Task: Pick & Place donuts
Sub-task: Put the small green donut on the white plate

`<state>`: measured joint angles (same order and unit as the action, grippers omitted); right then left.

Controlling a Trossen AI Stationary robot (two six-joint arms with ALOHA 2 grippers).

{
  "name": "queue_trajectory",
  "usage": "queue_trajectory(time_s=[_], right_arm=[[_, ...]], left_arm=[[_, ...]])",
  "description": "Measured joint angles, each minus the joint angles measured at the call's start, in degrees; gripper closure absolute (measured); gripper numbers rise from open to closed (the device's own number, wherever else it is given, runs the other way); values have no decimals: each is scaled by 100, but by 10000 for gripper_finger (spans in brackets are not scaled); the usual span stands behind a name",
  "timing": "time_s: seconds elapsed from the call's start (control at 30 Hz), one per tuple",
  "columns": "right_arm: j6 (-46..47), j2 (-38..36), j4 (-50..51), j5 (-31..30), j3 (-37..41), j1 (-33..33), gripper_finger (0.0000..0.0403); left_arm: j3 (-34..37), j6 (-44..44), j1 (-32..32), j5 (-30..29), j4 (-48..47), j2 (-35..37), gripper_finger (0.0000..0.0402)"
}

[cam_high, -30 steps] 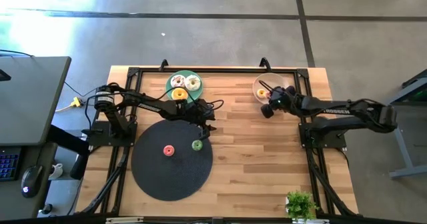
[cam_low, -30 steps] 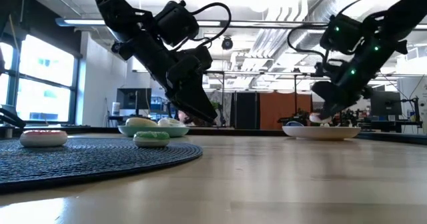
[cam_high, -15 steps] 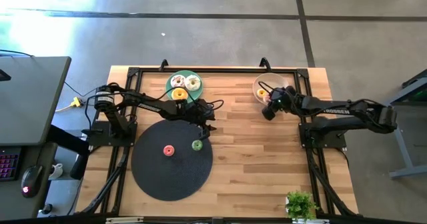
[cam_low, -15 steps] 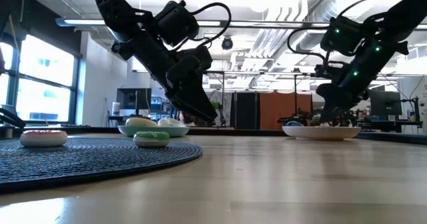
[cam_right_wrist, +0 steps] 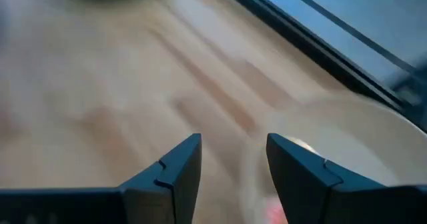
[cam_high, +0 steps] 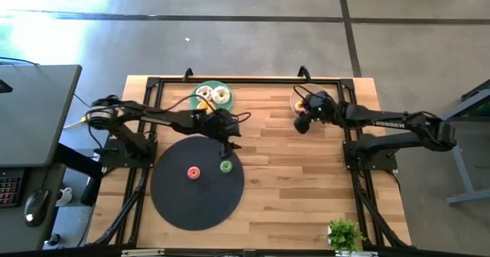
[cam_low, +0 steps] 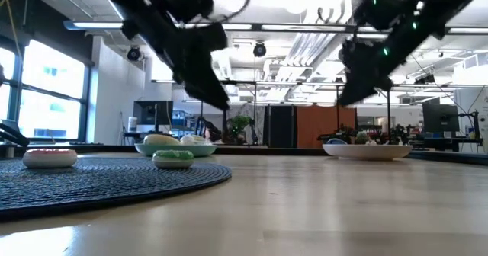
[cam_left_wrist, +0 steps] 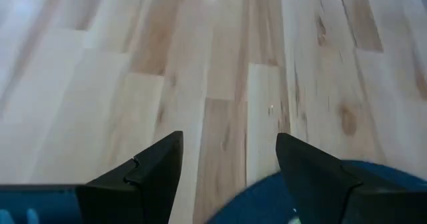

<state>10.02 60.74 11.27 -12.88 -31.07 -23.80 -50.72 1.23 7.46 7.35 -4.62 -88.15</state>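
Note:
A green donut (cam_high: 226, 166) and a pink donut (cam_high: 194, 173) lie flat on the black round mat (cam_high: 197, 200). In the low view the green donut (cam_low: 174, 158) is on the right and the pink donut (cam_low: 50, 158) on the left. My left gripper (cam_high: 228, 143) hangs open above the mat's far edge, just beyond the green donut, with nothing between its fingers (cam_left_wrist: 157, 164). The green plate (cam_high: 200, 104) holds three frosted donuts. My right gripper (cam_high: 300, 125) is open and empty in its wrist view (cam_right_wrist: 233, 154), raised over the near left rim of the beige plate (cam_high: 297, 96), where a yellow donut (cam_high: 300, 105) lies.
A black frame runs along the table's far edge (cam_high: 253, 79) behind both plates. Bare wood (cam_high: 298, 180) stretches between the mat and the right arm's base. A small potted plant (cam_high: 345, 234) stands at the near right corner.
Both grippers have risen. My left gripper has lifted from beside the green donut and drawn back a little toward its own arm's base. My right gripper has come up off the beige plate. The donuts on the mat have stayed where they were.

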Motion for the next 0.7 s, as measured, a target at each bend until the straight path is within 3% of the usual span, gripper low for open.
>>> queue_trajectory(time_s=[0.2,0.4,0.6,0.7], right_arm=[[46,144,-627,522,-219,1123,237],[-48,782,-2167,926,-221,2228,233],[-122,1864,-4019,988,-223,2774,232],[-118,2509,-4644,990,-235,2905,233]], left_arm=[[-2,375,2,-71,-1400,1278,163],[1,859,-40,895,-2744,2460,163],[474,1116,-783,972,-3022,2650,163],[780,1268,-1281,702,-2819,2615,163]])
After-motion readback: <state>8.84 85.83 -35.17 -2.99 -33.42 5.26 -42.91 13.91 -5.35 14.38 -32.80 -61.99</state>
